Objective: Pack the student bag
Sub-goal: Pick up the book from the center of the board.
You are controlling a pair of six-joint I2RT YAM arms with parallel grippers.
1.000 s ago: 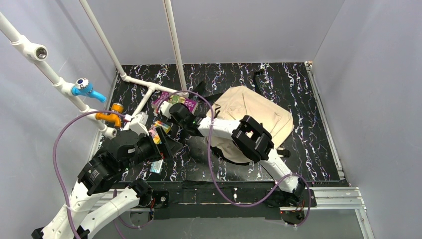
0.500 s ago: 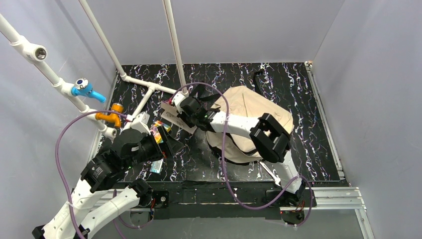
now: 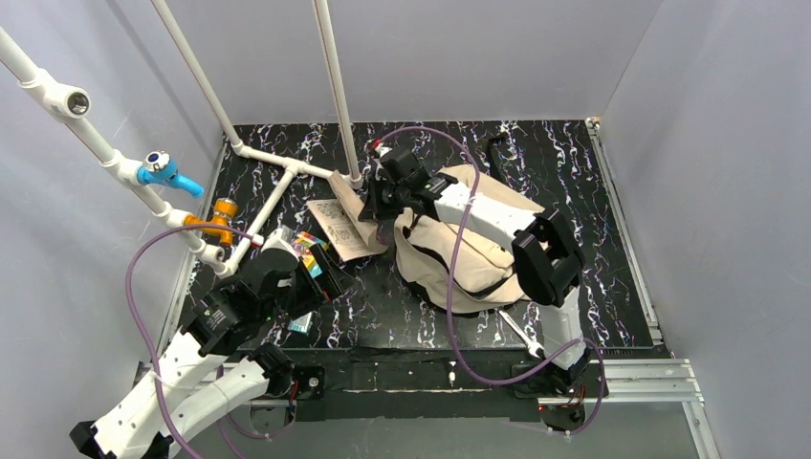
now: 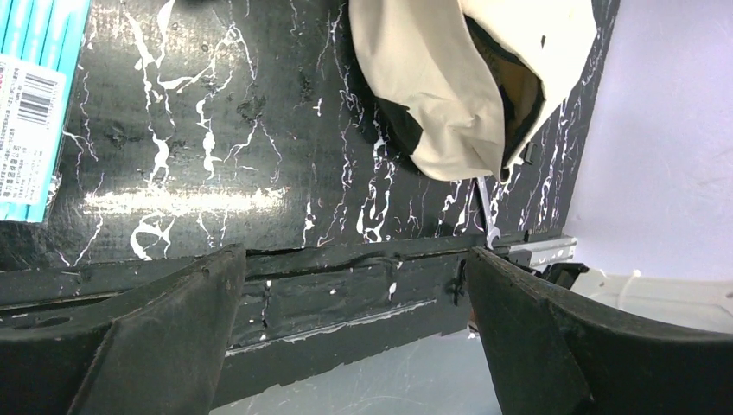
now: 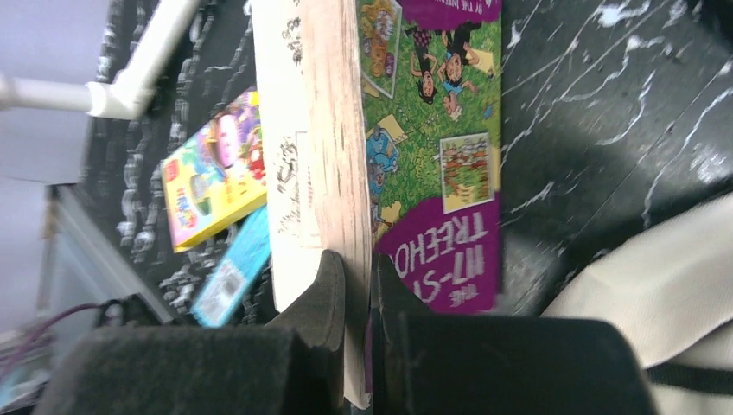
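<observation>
purple book cover: "117-st", "treeho", rest cut off

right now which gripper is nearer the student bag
Right. The right gripper holds a Treehouse paperback beside the student bag; the left gripper hangs open farther left.

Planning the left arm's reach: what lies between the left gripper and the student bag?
Only bare black marbled tabletop lies between the left gripper and the student bag, seen in the left wrist view; the top view agrees.
</observation>
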